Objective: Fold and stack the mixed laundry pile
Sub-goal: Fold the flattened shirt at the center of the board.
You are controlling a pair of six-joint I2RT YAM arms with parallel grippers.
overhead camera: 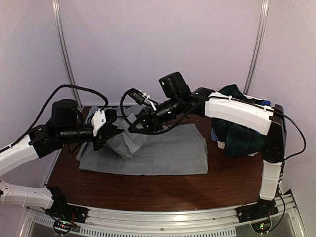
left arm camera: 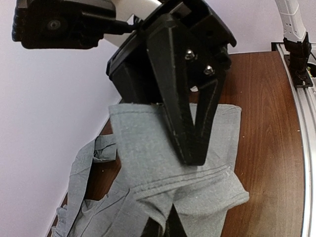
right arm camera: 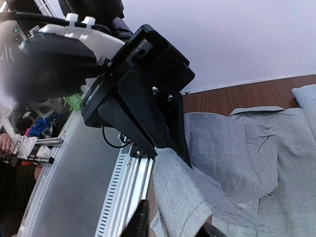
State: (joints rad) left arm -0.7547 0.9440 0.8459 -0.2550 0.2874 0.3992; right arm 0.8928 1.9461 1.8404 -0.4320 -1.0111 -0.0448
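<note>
At the left rear of the worktop (overhead camera: pixel 148 190), left hand (overhead camera: pixel 104 134) and right hand (overhead camera: pixel 136 126) each pinch the grey shirt (overhead camera: pixel 165 153) (long axis left-right), right hand nearer centre.

Table (overhead camera: pixel 148 190) red-brown wood; garment (overhead camera: pixel 163 150) plain grey; mixed laundry pile (overhead camera: pixel 239 136) dark green-navy plaid with blue, white bits

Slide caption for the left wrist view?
Left end effector shut on a lifted fold of the grey garment, above the brown table.
</note>
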